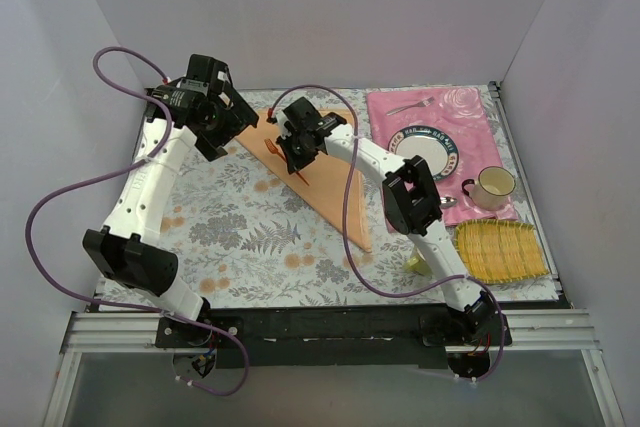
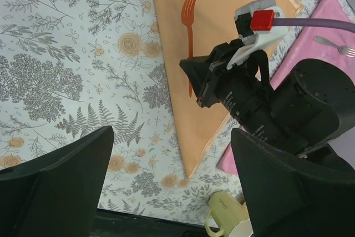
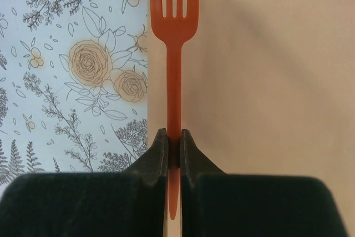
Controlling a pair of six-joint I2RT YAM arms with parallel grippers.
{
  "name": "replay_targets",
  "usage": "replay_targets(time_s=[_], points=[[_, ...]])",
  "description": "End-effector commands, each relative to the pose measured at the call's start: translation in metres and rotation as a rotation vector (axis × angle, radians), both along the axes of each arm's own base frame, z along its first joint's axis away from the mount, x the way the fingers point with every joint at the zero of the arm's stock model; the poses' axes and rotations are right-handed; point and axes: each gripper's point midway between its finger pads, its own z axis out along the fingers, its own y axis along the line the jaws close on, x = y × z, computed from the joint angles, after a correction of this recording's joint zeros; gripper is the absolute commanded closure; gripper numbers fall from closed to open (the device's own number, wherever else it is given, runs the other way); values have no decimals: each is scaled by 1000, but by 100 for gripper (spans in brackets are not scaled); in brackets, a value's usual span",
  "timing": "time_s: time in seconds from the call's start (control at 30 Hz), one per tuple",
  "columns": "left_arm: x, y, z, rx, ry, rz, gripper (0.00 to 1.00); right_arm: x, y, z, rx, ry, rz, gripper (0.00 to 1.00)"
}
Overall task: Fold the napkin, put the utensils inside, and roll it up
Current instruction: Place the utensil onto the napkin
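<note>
Closest to the right wrist camera, the right tool (image 3: 173,147) is pinching the handle of an orange fork (image 3: 174,54), jaws drawn in almost together and gripping well below the tines. The tines are pointing away along the left edge of the napkin (image 3: 266,81). Whether the fork is resting on the cloth or hanging just above it is not showing. From above, the napkin is lying folded into a long triangle in the far middle of the surface (image 1: 230,237), its point tapering toward the near right. The left tool (image 2: 172,137) is hovering spread wide and carrying nothing, just to the napkin's far left. The fork is looking light, stiff and smooth, so a mid-handle pinch is probably suiting it, though it could be swivelling between such narrow pads. The napkin is looking thin, soft and slightly glossy. Its layers are likely sliding over each other, so a corner or the folded edge is seeming the safest hold.
</note>
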Motion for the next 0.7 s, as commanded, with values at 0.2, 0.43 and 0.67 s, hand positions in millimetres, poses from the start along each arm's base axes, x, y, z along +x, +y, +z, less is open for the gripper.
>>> replay_targets(time_s=[0.2, 0.43, 0.67], points=[[-6, -5, 11, -35, -49, -48, 14, 23, 19, -1, 33, -82, 8, 96], [-7, -4, 14, -29, -56, -56, 14, 21, 16, -10, 13, -72, 4, 94], [-7, -3, 14, -26, -58, -61, 14, 17, 15, -22, -5, -55, 7, 85]])
